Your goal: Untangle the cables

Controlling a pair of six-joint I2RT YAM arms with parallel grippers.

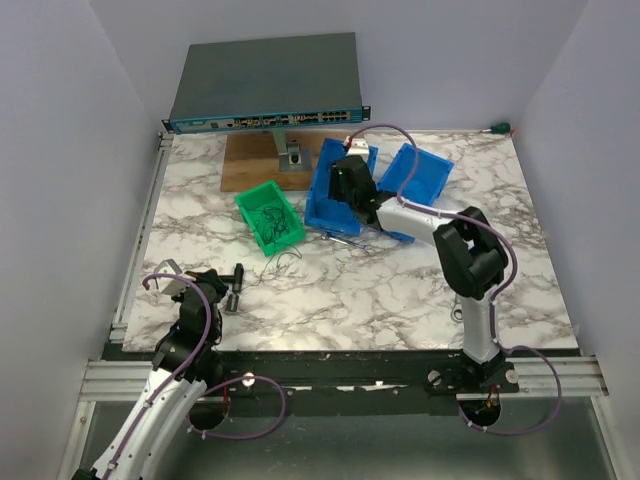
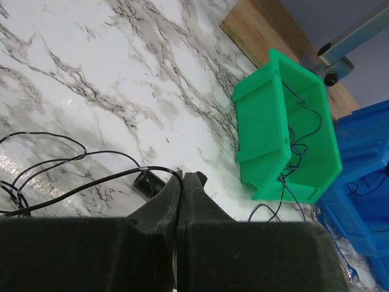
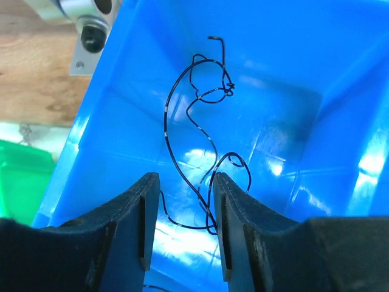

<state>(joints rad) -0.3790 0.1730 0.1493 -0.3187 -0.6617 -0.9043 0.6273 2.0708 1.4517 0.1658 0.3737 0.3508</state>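
Marble tabletop point(image 1: 400, 290) was seen beneath everything, with a grey network switch point(image 1: 265, 85) along its far edge and a wooden board point(image 1: 250, 165) just in front of it. Two blue bins were set side by side right of centre, the left blue bin point(image 1: 322, 205) and the right blue bin point(image 1: 425, 170). A smaller green bin point(image 1: 258, 192) was placed just left of them.

The right gripper point(image 1: 350, 185) was held over the left blue bin, tilted down into it. In its wrist view its fingers point(image 3: 143, 213) were parted, nothing being held between them. The left gripper point(image 1: 237, 285) was held above the table near the front left, and its fingers point(image 2: 164, 204) were pressed together.

The cables point(image 1: 275, 222) were split among three places. A thin tangle was heaped in the green bin. One dark wire point(image 3: 194, 121) was curled on the floor of the left blue bin, under the parted fingers. Loose black loops point(image 2: 61, 158) were spread on the marble beside the left gripper. One strand was run up to the closed tips, though whether it was pinched could not be told.
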